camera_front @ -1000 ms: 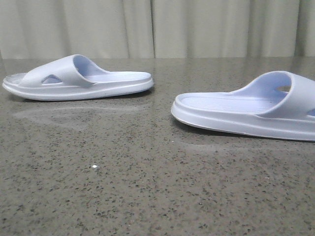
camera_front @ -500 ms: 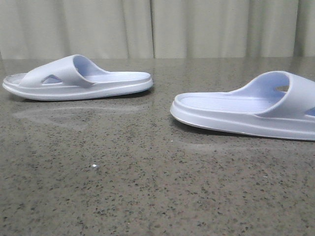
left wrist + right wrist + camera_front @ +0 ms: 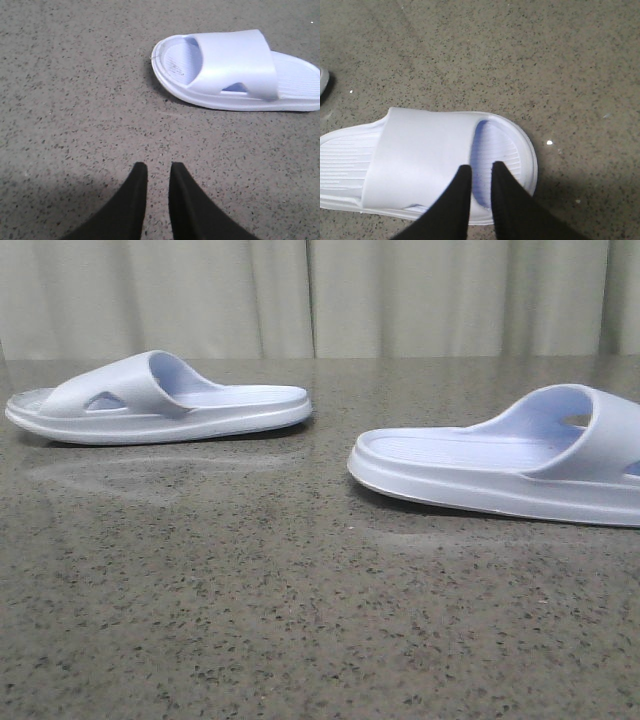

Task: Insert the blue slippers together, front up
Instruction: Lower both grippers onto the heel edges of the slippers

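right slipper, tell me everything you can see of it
The right slipper is a pale lavender-blue slide that looks like foam, with a ribbed footbed, thick sole and a wide strap with a side cut-out. It lies sole down on the speckled table, apart from the left slipper. The right gripper hovers over its toe end, nearly shut, holding nothing.

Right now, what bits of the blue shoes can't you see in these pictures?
- Right slipper: its toe end is cut off by the front view's right edge.
- Same slipper, right wrist view: the right gripper covers part of its strap and footbed.
- Left slipper: its heel runs off the left wrist view's edge.
- Both soles: hidden against the table.
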